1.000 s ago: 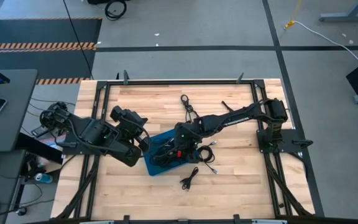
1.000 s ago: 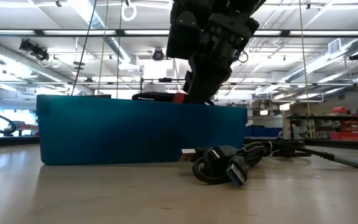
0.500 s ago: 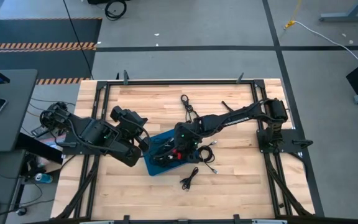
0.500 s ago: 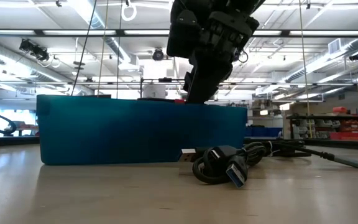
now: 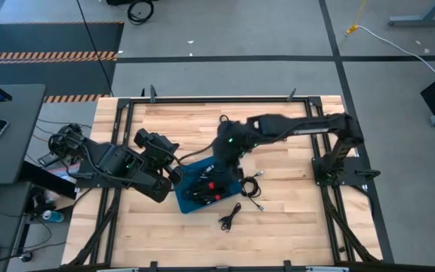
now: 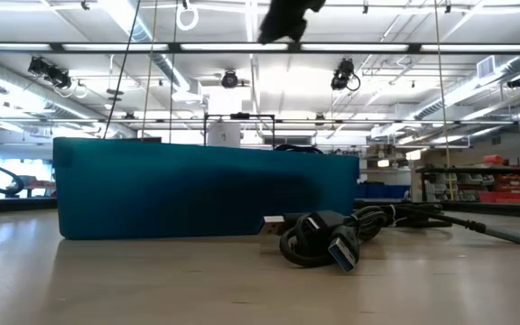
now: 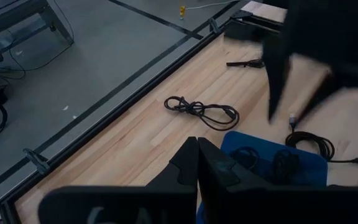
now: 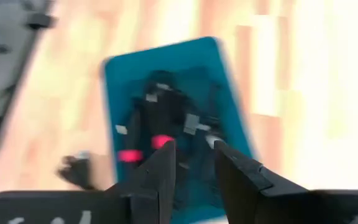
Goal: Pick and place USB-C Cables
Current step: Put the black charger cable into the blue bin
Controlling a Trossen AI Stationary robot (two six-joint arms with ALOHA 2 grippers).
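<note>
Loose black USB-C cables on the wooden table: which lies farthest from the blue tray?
The short cable toward the table's far edge, by the right arm; the others lie nearer the blue tray.

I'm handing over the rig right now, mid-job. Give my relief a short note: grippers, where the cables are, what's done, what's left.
Right gripper: open, empty, raised above the blue tray.
Left gripper: shut, empty, waiting at the tray's left edge.
Done: several USB-C cables lie in the tray, some with red ties.
Left on the table: one cable in front of the tray, cables just right of it, one long and one short cable beyond it toward the far edge.
Next, probably: right arm takes a loose cable.
</note>
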